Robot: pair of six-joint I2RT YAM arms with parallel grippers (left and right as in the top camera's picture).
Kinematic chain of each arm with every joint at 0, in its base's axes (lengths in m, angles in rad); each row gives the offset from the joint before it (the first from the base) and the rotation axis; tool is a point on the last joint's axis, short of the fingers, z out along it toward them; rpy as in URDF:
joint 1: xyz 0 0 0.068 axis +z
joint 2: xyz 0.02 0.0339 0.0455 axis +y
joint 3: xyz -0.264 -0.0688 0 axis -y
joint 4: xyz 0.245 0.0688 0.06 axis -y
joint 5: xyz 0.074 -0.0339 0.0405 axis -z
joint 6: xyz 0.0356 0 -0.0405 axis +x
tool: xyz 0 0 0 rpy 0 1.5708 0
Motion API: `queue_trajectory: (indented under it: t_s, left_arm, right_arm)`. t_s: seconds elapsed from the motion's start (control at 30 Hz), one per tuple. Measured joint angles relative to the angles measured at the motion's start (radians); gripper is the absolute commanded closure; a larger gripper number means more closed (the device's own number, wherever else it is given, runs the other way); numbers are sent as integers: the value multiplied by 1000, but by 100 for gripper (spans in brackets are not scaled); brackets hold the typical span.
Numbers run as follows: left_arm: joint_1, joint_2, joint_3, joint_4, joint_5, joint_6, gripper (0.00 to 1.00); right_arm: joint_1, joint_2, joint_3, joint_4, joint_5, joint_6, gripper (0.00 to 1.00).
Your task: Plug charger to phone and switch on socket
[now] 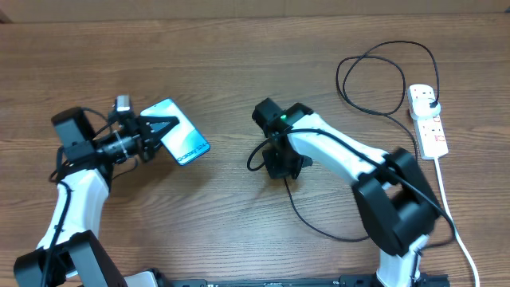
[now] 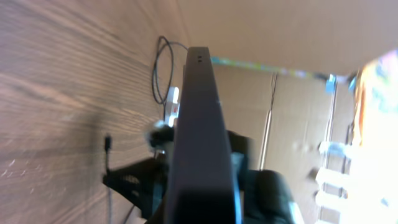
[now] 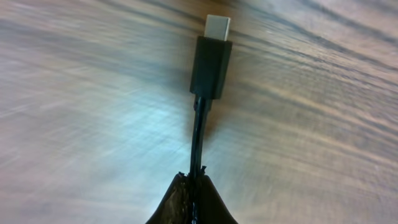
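So the phone (image 1: 183,135) is pinched by its edge in the left gripper (image 1: 162,130), over on the left of the table (image 1: 239,48). The charger (image 3: 211,65) is clamped just behind its connector tip by the right gripper (image 3: 193,199), mid-table. Its plug is seated in the socket (image 1: 428,119), far right.

At the left, the left gripper (image 1: 162,127) is clamping shut, pointing right; the right arm (image 1: 343,155) is stretching leftward to the centre, the right gripper (image 1: 280,167) pinching closed downward.
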Motion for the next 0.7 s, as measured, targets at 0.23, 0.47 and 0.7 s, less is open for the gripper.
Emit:
queue_trajectory:
  t_s: [0.23, 0.47, 0.7]
  left_arm:
    - [-145, 42, 16, 574, 23, -219, 96]
    - [-278, 340, 256, 786, 140, -436, 96]
    - [-360, 451, 354, 790, 176, -515, 96]
  right_arm:
    - [1, -409, 32, -148, -95, -50, 96]
    - [10, -610, -59, -86, -282, -79, 96]
    - [92, -592, -206, 86, -338, -6, 96]
